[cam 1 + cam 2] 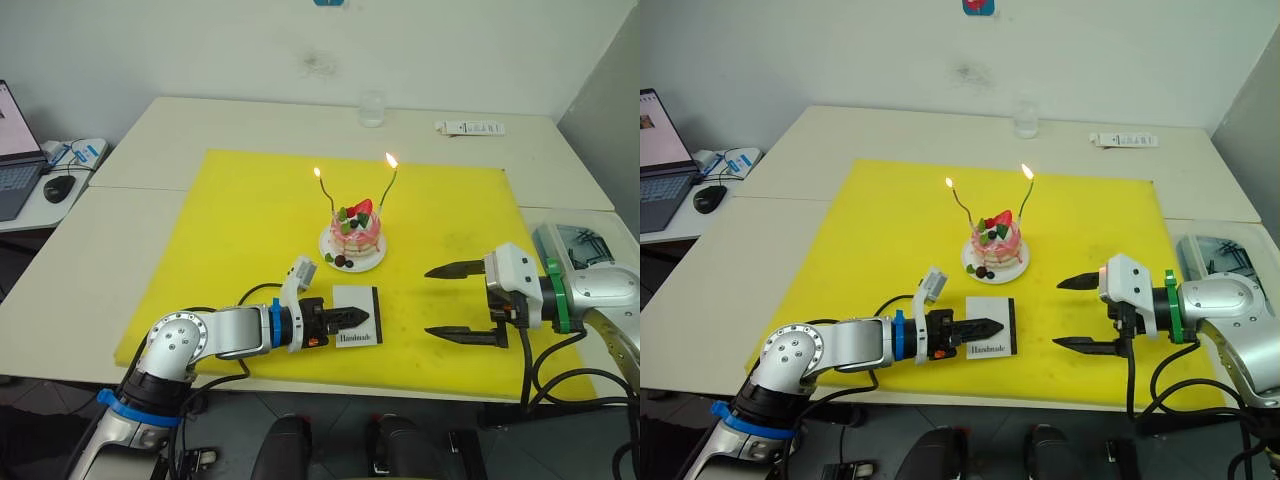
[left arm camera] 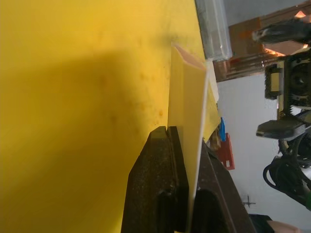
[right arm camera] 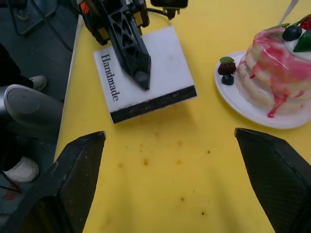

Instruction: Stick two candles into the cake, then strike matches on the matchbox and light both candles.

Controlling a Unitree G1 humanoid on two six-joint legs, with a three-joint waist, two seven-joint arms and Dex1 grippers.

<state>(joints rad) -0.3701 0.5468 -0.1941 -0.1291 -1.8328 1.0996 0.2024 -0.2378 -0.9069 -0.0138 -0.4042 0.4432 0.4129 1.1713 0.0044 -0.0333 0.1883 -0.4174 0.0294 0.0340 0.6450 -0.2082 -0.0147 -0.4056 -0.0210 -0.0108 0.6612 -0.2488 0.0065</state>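
gripping the matchbox [image 1: 357,317] printed "Handmade", the left tool [image 1: 345,319] lies near the cake [image 1: 355,234]; both candles [image 1: 390,185] burn; right tool [image 1: 447,302] gapes wide.

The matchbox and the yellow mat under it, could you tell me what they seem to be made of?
The matchbox: probably matte white card, printed, with a dark rough-looking strip along one edge. The yellow mat: likely a thin, flexible matte sheet, perhaps rubber or plastic, lying flat with small stains.

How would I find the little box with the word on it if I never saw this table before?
Look at the big yellow mat covering the table, then near its front edge, in front of the cake. The flat white matchbox lies there, pinched by the left end effector; unlike anything nearby, it reads "Handmade" and has a black strip along one edge.
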